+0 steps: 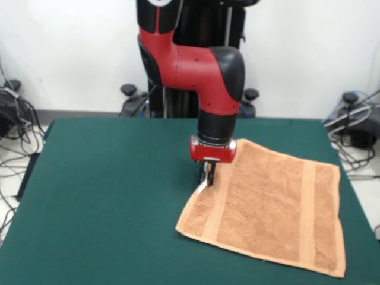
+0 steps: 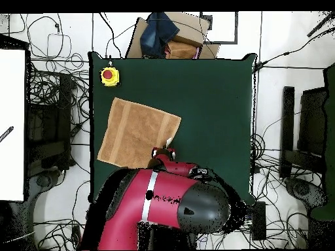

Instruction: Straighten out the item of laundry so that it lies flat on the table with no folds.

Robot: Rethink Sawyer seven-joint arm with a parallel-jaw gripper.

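Jaws pinched on the towel's (image 1: 270, 217) left edge, gripper (image 1: 205, 180) low over the table (image 1: 101, 196); rest of towel spread flat, stretching away toward front-right edge in front view.

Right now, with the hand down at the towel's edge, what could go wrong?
The hand is at the towel's edge, where a strip looks lifted; pulling sideways could drag the whole towel or fold that edge over. The towel also lies near the table's side edge, so a drag that way might slide it off.
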